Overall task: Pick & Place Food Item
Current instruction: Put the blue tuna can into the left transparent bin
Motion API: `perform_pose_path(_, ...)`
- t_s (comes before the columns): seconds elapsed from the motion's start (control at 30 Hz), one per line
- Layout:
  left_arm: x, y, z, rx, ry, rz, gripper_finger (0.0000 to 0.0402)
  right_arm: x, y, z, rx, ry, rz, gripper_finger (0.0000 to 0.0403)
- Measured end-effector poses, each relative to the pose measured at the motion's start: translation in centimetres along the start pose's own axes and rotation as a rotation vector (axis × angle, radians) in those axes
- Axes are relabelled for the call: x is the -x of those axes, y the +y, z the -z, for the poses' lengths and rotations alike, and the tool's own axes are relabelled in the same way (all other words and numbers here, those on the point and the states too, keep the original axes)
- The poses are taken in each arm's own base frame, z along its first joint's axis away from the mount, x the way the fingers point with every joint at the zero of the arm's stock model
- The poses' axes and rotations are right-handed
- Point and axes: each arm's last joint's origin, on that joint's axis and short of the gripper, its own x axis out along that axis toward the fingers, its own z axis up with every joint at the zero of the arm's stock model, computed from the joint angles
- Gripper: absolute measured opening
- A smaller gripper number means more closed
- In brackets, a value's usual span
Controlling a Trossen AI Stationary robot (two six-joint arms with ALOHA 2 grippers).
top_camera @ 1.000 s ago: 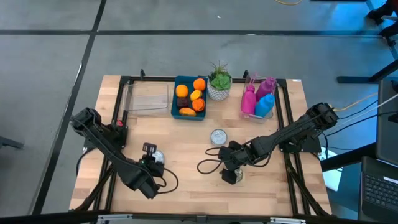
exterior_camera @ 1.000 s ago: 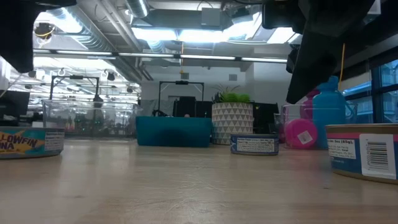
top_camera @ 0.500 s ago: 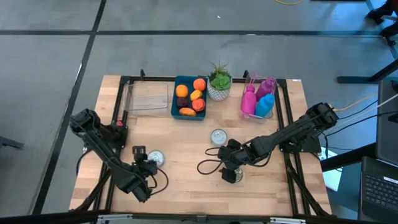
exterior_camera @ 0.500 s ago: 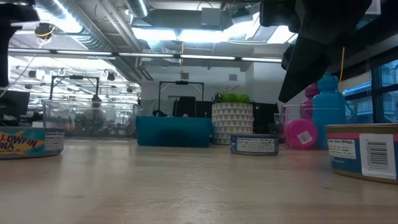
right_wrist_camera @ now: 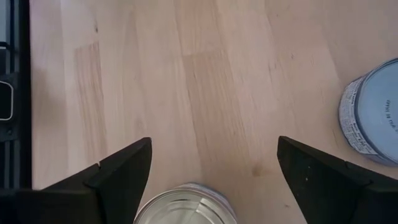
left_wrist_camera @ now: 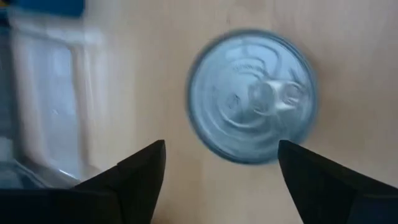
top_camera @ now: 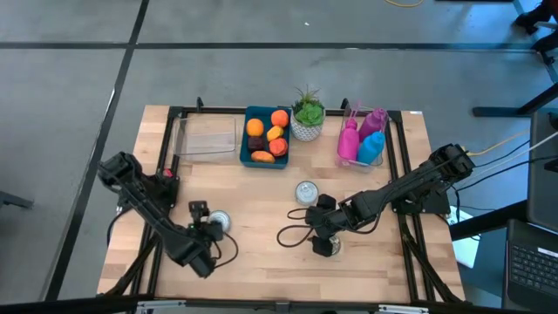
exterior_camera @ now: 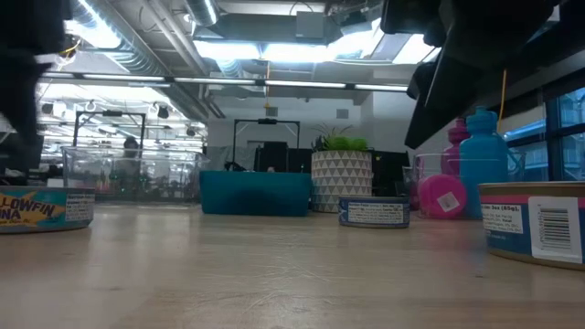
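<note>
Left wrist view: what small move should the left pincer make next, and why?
Probably ease forward and a little right, over the can, before lowering. The left pincer is open, its fingers apart, and the can lies just ahead of the gap, not yet between them.

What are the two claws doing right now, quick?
Left gripper: open, empty, above a tin can.
Right gripper: open, empty, over another can.

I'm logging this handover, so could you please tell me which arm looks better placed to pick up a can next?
Probably the right: its open pincer is already above a round silver tin can. The left pincer is open too, but its can lies ahead of the fingertips.
</note>
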Motion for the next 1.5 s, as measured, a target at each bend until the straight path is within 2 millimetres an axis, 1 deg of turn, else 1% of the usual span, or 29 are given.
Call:
perform_pose_path(0.13, -0.5, 0.8, -1.1, -0.043, 0.013, -0.004, 0.0298, 0.0, 0.0, 0.0, 0.000, -0.002, 0.005, 0.0341)
perform_pose_path(0.27, -1.0, 1.4, -1.9, -0.029, 0.020, -0.002, 0.0294, 0.0, 0.0, 0.0, 0.001, -0.001, 0.005, 0.0341)
perform_pose_path(0.33, -1.1, 1.6, -2.3, 0.046, 0.046, 0.030, 0.0292, 0.0, 0.0, 0.0, 0.012, -0.001, 0.005, 0.0341)
perform_pose_path(0.4, -1.2, 1.7, -2.8, 0.082, 0.081, 0.078, 0.0289, 0.0, 0.0, 0.0, 0.020, -0.001, 0.005, 0.0341)
perform_pose_path(0.47, -1.1, 1.8, -3.4, 0.055, 0.105, 0.164, 0.0287, 0.0, 0.0, 0.0, 0.020, 0.000, 0.006, 0.0341)
perform_pose_path(0.53, -0.6, 2.2, -4.0, 0.038, 0.079, 0.213, 0.0286, 0.0, 0.0, 0.0, 0.024, 0.002, 0.007, 0.0341)
perform_pose_path(0.63, 0.1, 3.7, -4.4, 0.012, 0.038, 0.223, 0.0285, 0.0, -0.1, 0.1, 0.035, 0.005, 0.009, 0.0341)
perform_pose_path(0.73, 0.7, 6.0, -4.8, 0.066, -0.011, 0.207, 0.0285, 0.0, -0.1, 0.1, 0.039, 0.007, 0.010, 0.0341)
perform_pose_path(0.8, 1.0, 7.4, -5.1, 0.110, -0.022, 0.232, 0.0288, 0.0, -0.1, 0.1, 0.040, 0.010, 0.012, 0.0341)
perform_pose_path(0.9, 1.3, 9.3, -5.3, 0.143, -0.021, 0.287, 0.0301, 0.0, -0.1, 0.1, 0.045, 0.012, 0.014, 0.0341)
perform_pose_path(1.03, 1.3, 10.7, -5.5, 0.181, -0.001, 0.363, 0.0329, 0.0, -0.1, 0.2, 0.053, 0.017, 0.017, 0.0341)
perform_pose_path(1.17, 0.8, 11.4, -5.9, 0.233, 0.038, 0.412, 0.0361, 0.0, -0.2, 0.3, 0.055, 0.028, 0.024, 0.0341)
perform_pose_path(1.33, 0.5, 11.7, -6.0, 0.264, 0.050, 0.398, 0.0394, 0.0, -0.3, 0.3, 0.057, 0.035, 0.029, 0.0341)
perform_pose_path(1.5, 0.5, 11.7, -6.0, 0.319, 0.057, 0.392, 0.0399, 0.0, -0.3, 0.4, 0.061, 0.040, 0.032, 0.0341)
